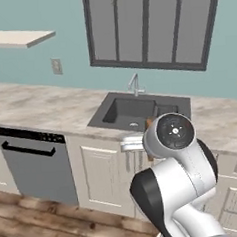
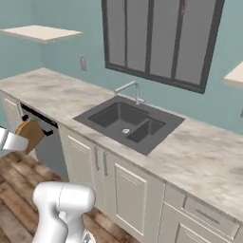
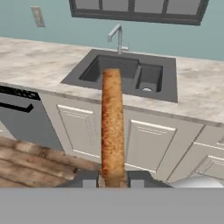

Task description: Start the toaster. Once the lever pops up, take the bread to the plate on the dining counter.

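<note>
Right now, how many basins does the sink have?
2: a large basin on the dishwasher side and a smaller basin beside it, both in the dark sink below the window.

The left base view looks forward and down from behind the white arm at a beige marble-patterned kitchen counter [image 1: 49, 108] with a dark grey double-basin sink [image 1: 135, 112] set in it, seen nearly head-on from some way back. The right base view takes the same sink [image 2: 128, 121] and counter [image 2: 199, 152] obliquely, from nearer and higher. The hand view looks forward and down at the sink [image 3: 131, 74] and the cabinet fronts.
</note>
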